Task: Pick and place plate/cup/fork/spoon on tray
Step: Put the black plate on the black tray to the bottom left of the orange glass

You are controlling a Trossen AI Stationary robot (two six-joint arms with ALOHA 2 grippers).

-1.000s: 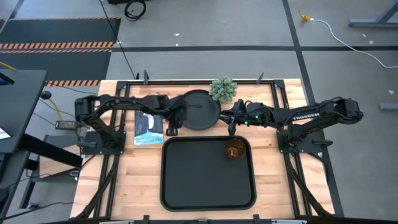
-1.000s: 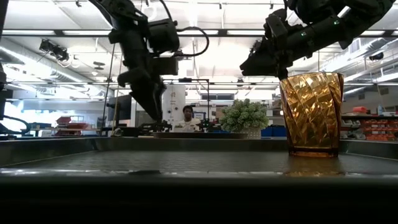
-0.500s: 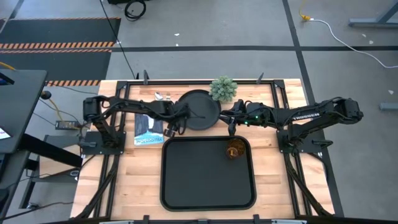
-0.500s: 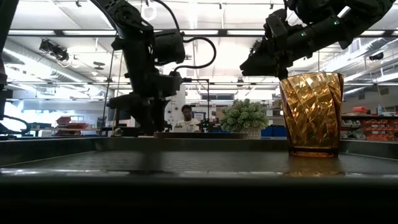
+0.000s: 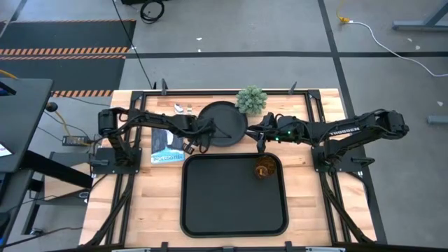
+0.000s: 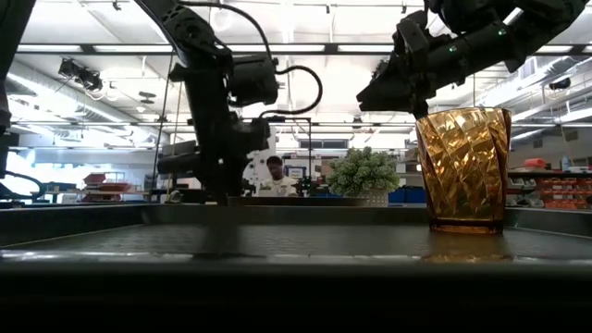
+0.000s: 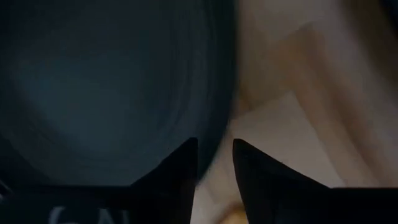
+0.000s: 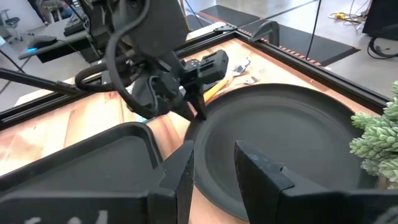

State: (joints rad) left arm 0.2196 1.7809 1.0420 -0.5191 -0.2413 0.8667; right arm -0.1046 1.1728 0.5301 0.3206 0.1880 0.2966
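Note:
The round black plate (image 5: 224, 120) lies on the wooden table beyond the black tray (image 5: 234, 203). The amber cup (image 5: 264, 169) stands upright in the tray's far right corner and also shows in the low view (image 6: 462, 166). My left gripper (image 5: 207, 139) is low at the plate's near left rim, open, with one finger over the plate and one over the table (image 7: 214, 144). My right gripper (image 5: 258, 134) hangs open and empty above the plate's right rim (image 8: 214, 152). Silver utensil heads (image 5: 183, 108) lie on the table to the far left of the plate; I cannot tell fork from spoon. My left gripper's fingers (image 7: 184, 163) point down on either side of the plate's near left rim (image 7: 221, 118), one inside the rim and one outside. I cannot tell whether they touch it. The plate lies flat on the table.
A small green potted plant (image 5: 250, 99) stands at the plate's far right. A flat printed packet (image 5: 168, 144) lies left of the plate, under my left arm. The tray's near part is bare. A person shows in the room beyond the table (image 6: 274, 172).
My left gripper has gone toward the table's right edge and down, to the plate's near left rim. The arm no longer covers the utensils at the far left of the plate. The plate and cup have kept still.

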